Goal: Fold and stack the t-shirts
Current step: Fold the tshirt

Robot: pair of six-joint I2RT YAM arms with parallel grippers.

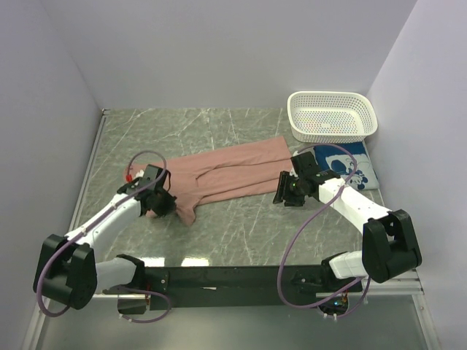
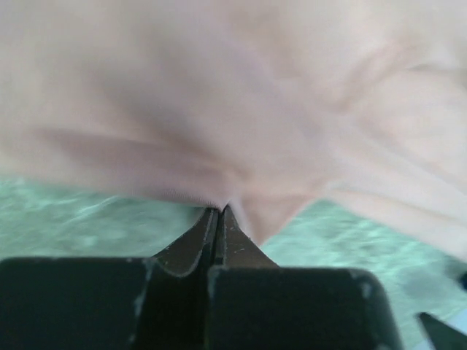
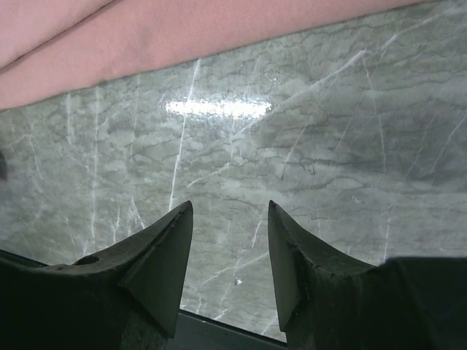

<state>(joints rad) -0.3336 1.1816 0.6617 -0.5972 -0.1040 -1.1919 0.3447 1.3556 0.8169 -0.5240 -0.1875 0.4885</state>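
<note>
On the marbled surface, the left jaws are clamped on the dusty-pink t-shirt. The right jaws stand apart beside it.

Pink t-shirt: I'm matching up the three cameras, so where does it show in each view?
Top external: the pink t-shirt lies diagonally mid-picture, its left end at the left pincer.
Left wrist: blurred, it fills the upper picture, pinched in the shut pincer.
Right wrist: a strip along the top edge, beyond the open right pincer.
Shared landmark: the grey marbled tabletop.
</note>
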